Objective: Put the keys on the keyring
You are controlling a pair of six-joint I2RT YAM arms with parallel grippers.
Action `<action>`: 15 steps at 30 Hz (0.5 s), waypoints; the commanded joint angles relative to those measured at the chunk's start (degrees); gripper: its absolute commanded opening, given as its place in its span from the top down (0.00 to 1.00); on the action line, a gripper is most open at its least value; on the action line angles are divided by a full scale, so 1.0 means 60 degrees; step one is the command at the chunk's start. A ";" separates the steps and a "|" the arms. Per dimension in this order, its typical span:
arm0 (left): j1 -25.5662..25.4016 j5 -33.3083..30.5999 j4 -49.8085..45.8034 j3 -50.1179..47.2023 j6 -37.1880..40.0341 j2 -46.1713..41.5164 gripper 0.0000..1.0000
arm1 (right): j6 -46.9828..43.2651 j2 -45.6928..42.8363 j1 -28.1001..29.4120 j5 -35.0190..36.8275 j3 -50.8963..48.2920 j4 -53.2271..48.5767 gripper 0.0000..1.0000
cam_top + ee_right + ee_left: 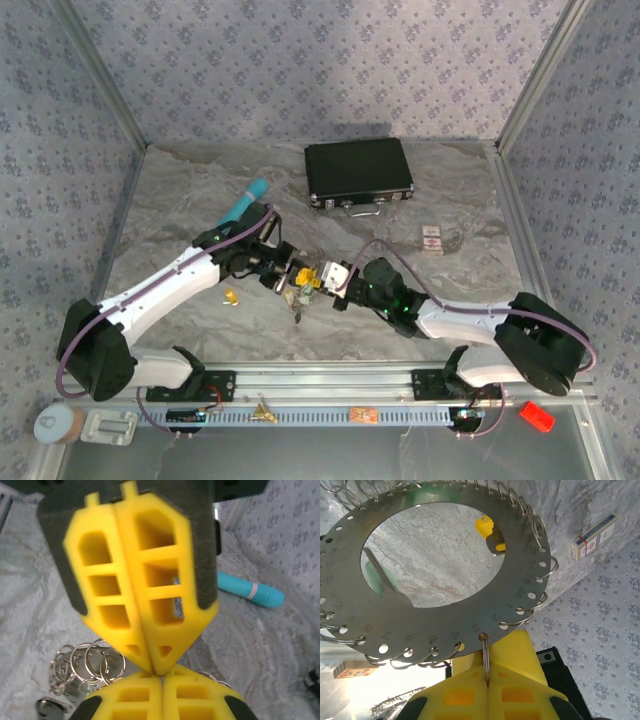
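Nearby keyring (522,575): black case (359,172), teal tube (244,206), small box (432,238).

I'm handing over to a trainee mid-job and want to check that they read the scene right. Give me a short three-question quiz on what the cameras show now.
1. True or false: the left arm's jaws are shut on the metal ring.
2. What lies at the back of the table? A) a black case B) a red bowl C) a folded towel
3. Fill in: the tube lying on the table is ____ in colour.
Key: 1 true; 2 A; 3 teal.
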 commanded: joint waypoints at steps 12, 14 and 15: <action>0.1247 -0.3098 0.0105 0.0485 0.4527 -0.1550 0.39 | 0.0245 -0.0198 -0.0302 -0.0543 0.0491 -0.0618 1.00; 0.1289 -0.3850 0.0271 0.0690 0.7000 -0.1613 0.39 | 0.0280 -0.0271 -0.0357 -0.0671 0.0515 -0.0820 1.00; 0.1295 -0.4056 0.0402 0.0713 0.8020 -0.1660 0.39 | 0.0275 -0.0319 -0.0398 -0.0739 0.0542 -0.0920 1.00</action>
